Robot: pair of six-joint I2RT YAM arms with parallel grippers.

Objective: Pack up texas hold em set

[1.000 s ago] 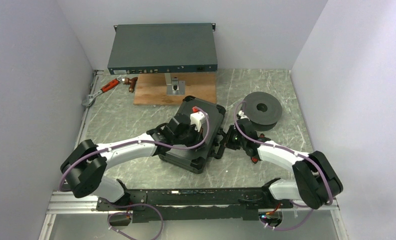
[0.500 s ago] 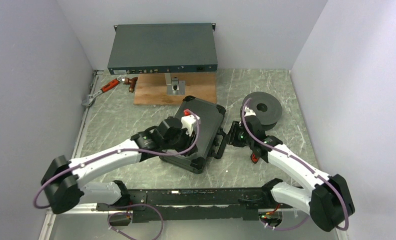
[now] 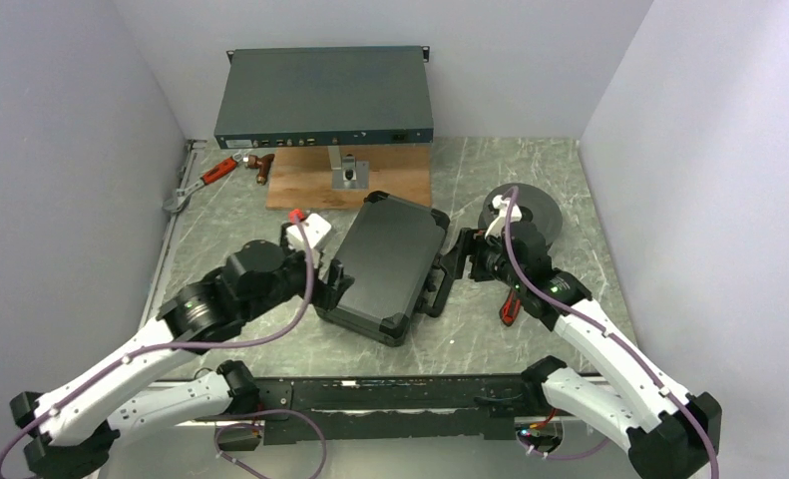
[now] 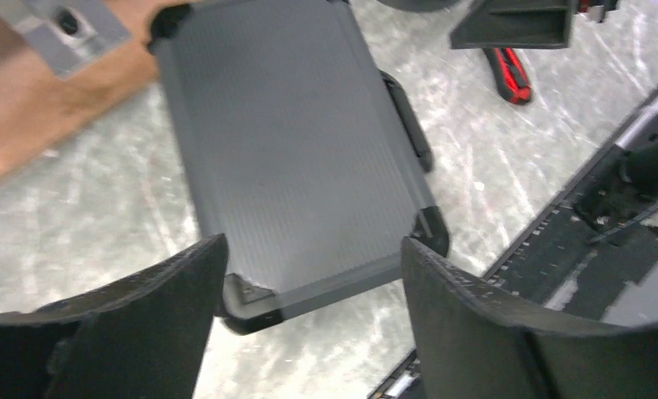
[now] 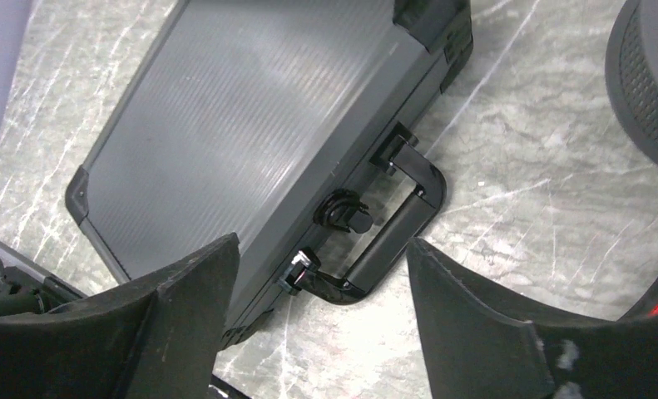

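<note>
Left gripper (image 4: pixel 313 245): jaws wide apart and holding nothing, positioned at the case's left edge.
Case (image 3: pixel 385 264): lid down, lying flat on the table (image 3: pixel 230 225) between the 2 arms.
Chips: none in view outside the case; the lid hides the contents.
Handle (image 5: pixel 392 237): on the case's right side, lying out over the table, with nothing touching it.
Latch (image 5: pixel 346 214): 1 knob shows between the handle mounts; whether it is fastened cannot be told.
Right gripper (image 5: pixel 321 243): jaws spread and empty, near the handle and apart from it.
Done: judged that the set is stowed and the lid shut.
Left: judged little or nothing; at most, confirm the fastening and draw both arms clear.
</note>
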